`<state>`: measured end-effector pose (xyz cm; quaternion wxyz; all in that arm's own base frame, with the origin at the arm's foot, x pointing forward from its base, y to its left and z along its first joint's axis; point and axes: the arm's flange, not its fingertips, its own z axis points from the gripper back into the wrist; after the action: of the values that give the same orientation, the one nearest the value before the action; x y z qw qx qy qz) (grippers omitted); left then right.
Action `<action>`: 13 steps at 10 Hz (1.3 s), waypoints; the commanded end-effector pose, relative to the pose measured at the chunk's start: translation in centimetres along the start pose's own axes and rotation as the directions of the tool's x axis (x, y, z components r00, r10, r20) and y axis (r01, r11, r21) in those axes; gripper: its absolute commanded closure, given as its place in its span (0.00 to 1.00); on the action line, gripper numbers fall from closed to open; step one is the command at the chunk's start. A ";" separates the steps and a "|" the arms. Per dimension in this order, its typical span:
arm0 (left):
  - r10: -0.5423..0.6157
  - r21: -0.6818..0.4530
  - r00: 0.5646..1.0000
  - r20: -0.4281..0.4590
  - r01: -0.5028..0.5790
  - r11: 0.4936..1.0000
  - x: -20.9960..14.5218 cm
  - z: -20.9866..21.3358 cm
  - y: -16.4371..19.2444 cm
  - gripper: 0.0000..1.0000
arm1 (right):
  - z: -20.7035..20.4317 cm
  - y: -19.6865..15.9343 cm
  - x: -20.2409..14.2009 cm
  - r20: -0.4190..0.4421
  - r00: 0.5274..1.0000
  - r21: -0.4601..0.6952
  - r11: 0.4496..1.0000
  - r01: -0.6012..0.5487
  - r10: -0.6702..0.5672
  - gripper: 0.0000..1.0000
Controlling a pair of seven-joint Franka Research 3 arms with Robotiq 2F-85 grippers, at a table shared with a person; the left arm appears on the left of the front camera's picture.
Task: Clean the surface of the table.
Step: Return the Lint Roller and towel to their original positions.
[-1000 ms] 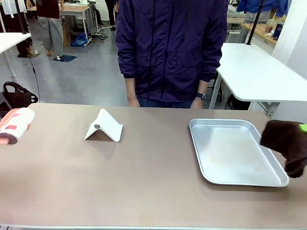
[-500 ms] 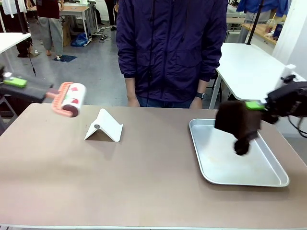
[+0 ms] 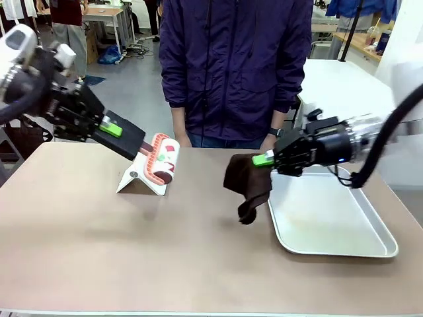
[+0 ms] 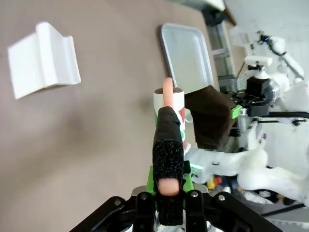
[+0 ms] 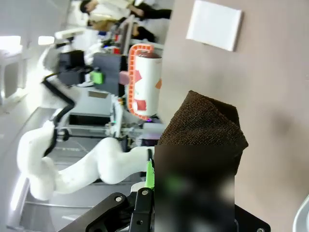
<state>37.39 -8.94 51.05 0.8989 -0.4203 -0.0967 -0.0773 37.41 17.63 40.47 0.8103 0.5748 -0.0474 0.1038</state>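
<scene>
both pairs of fingers are clenched on something. in the front view the left gripper (image 3: 112,127) clamps the pink handle of a lint roller (image 3: 162,158), whose red and white drum hangs in the air just above a white folded stand (image 3: 143,174). the right gripper (image 3: 263,158) pinches a dark brown cloth (image 3: 247,183), which droops down near the left rim of the silver metal tray (image 3: 330,214), and i cannot tell if its lowest corner touches anything. the table (image 3: 165,244) spreads wide under all of this, taupe-brown and bare in the middle. a person in a purple jacket stands at the far edge, hands down.

in the left wrist view the green pads (image 4: 150,176) squeeze the pink handle, and the lint roller (image 4: 169,112) points out over the table (image 4: 82,140), with the stand (image 4: 43,60) to one side and the tray (image 4: 187,53) farther off. the cloth (image 4: 208,118) in the other gripper is also seen there.

in the right wrist view the cloth (image 5: 205,130) covers most of the fingers, so only a bit of green pad (image 5: 150,175) shows; the grip looks tight. the table (image 5: 260,82) is behind it, the lint roller (image 5: 145,84) is opposite.

i judge that the step is bringing both tools to the middle, and wiping is not yet begun. next, the cloth needs to come down flat on the bare top and slide across it, and the roller must clear the stand first.
</scene>
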 end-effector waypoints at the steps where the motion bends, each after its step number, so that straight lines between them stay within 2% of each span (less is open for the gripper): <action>1: 0.013 0.085 1.000 0.021 -0.015 0.996 2.0 -1.5 0.1 0.78 | -3.0 -2.3 3.4 0.058 0.997 -0.072 0.996 -0.046 0.050 0.90; 3: 0.050 0.123 0.999 -0.006 -0.049 0.991 3.9 -3.7 1.0 0.78 | -5.2 -4.8 5.2 0.126 0.984 -0.135 0.985 -0.110 0.127 0.90; 4: 0.076 0.133 0.997 -0.002 -0.075 0.988 5.0 -4.4 1.7 0.78 | -5.8 -6.2 6.2 0.156 0.980 -0.161 0.982 -0.101 0.126 0.90; 7: 0.093 0.176 0.996 0.012 -0.093 0.980 7.6 -5.9 3.6 0.78 | -6.0 -9.0 8.1 0.139 0.990 -0.187 0.982 0.001 0.025 0.90; 8: 0.117 0.186 0.993 -0.014 -0.113 0.976 8.4 -6.3 4.4 0.78 | -5.4 -9.3 8.1 0.101 0.995 -0.191 0.981 0.041 -0.022 0.90; 9: 0.079 0.153 0.997 -0.002 -0.078 0.985 6.5 -6.0 4.1 0.78 | -5.6 -9.3 7.2 0.125 0.991 -0.203 0.979 -0.021 0.047 0.90; 13: 0.079 0.153 0.997 -0.002 -0.078 0.985 6.5 -6.0 4.1 0.78 | -5.6 -9.3 7.2 0.125 0.991 -0.203 0.979 -0.021 0.047 0.90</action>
<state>45.75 -11.57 45.69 0.9324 -0.3504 -0.0803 -0.0378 46.58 20.85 31.17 0.8586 0.4949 -0.1122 0.0719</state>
